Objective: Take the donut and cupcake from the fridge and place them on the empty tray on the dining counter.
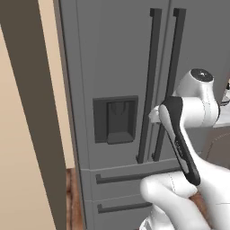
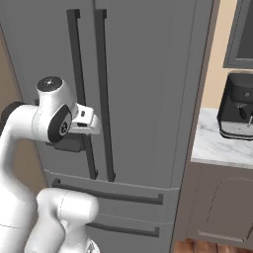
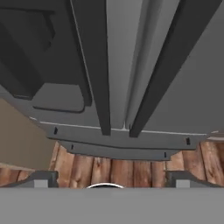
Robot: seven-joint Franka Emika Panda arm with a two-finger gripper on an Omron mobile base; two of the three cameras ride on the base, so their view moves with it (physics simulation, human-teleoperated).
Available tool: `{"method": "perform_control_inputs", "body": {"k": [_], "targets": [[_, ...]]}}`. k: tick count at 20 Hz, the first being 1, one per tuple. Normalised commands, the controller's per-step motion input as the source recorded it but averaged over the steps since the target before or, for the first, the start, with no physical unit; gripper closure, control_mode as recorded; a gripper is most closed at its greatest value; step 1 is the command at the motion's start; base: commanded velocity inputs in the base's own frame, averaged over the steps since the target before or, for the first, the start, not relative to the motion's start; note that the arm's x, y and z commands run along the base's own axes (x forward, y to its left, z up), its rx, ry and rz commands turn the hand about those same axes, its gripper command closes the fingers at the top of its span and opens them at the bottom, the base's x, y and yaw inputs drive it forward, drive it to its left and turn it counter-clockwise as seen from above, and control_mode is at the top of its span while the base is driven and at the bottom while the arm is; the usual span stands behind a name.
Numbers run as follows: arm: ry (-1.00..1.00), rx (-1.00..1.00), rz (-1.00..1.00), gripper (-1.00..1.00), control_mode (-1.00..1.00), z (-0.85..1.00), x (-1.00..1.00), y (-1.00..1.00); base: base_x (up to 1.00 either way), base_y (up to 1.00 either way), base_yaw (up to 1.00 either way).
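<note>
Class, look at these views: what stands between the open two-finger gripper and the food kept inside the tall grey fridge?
The tall grey fridge's two closed doors do. The open gripper faces their dark vertical bar handles, gripping neither.

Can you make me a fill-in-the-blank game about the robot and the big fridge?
1. Both doors of the fridge are ____.
2. The gripper has its jaws ____ and holds nothing.
3. The two door handles are long ____ bars standing upright.
4. Right of the fridge, a ____ machine sits on the counter.

Missing words: closed; open; dark; coffee
</note>
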Motion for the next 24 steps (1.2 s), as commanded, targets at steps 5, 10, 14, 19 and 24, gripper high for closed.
{"method": "perform_control_inputs", "body": {"k": [5,10,14,19,24], "targets": [[-0.24,0.00,0.00,-1.00,-1.00,-0.23,-0.60,-0.04,0.00,0.00,0.00],[-0.29,0.00,0.00,-1.00,-1.00,-0.14,-0.45,0.00,0.00,0.00,0.00],[-0.07,0.00,0.00,-1.00,1.00,-0.04,-0.11,0.00,-0.29,0.00,0.00],[0.00,0.00,0.00,-1.00,1.00,0.00,0.00,0.00,-0.46,0.00,0.00],[0.00,0.00,0.00,-1.00,1.00,0.00,0.00,0.00,-0.45,0.00,0.00]]}}
